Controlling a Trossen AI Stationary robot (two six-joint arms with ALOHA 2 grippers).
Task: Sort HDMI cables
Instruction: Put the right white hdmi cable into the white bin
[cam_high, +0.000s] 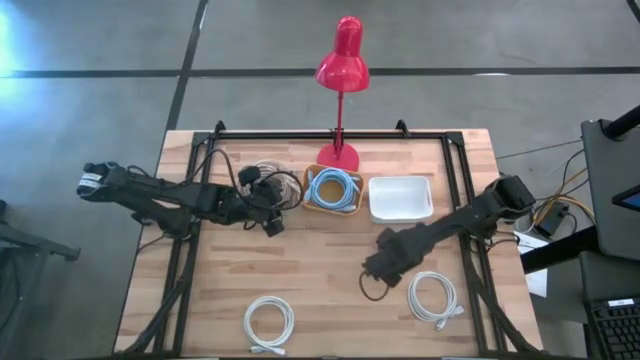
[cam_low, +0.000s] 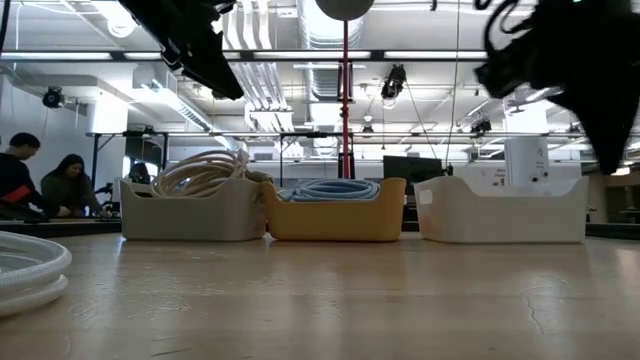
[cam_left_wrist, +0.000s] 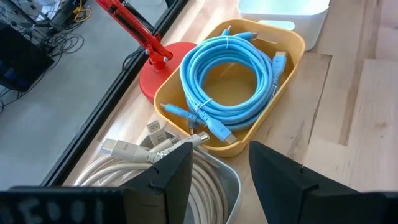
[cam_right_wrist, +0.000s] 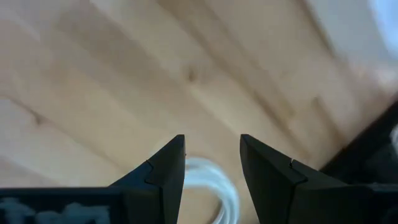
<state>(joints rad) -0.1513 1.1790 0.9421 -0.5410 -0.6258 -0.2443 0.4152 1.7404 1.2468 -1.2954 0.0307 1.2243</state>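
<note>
Beige-tan cable coils (cam_left_wrist: 134, 163) lie in a grey bin (cam_left_wrist: 227, 177) at the table's far left, also seen in the low view (cam_low: 200, 172). Light blue coils (cam_left_wrist: 227, 78) fill the yellow bin (cam_high: 333, 190) beside it. Two white coils (cam_high: 268, 322) (cam_high: 433, 297) lie flat on the table's near part. My left gripper (cam_left_wrist: 221, 152) hangs open over the grey bin (cam_high: 275, 205), touching nothing. My right gripper (cam_right_wrist: 212, 146) is open above the table (cam_high: 375, 268), left of the near-right white coil, a piece of which (cam_right_wrist: 211, 180) shows between its fingers.
A white bin (cam_high: 400, 197) stands right of the yellow one. A red desk lamp (cam_high: 341, 75) has its base (cam_left_wrist: 163, 68) behind the bins at the far edge. Black rails run along the table's sides. Bare wood (cam_high: 320, 270) lies between the white coils. People sit beyond the table (cam_low: 40, 185).
</note>
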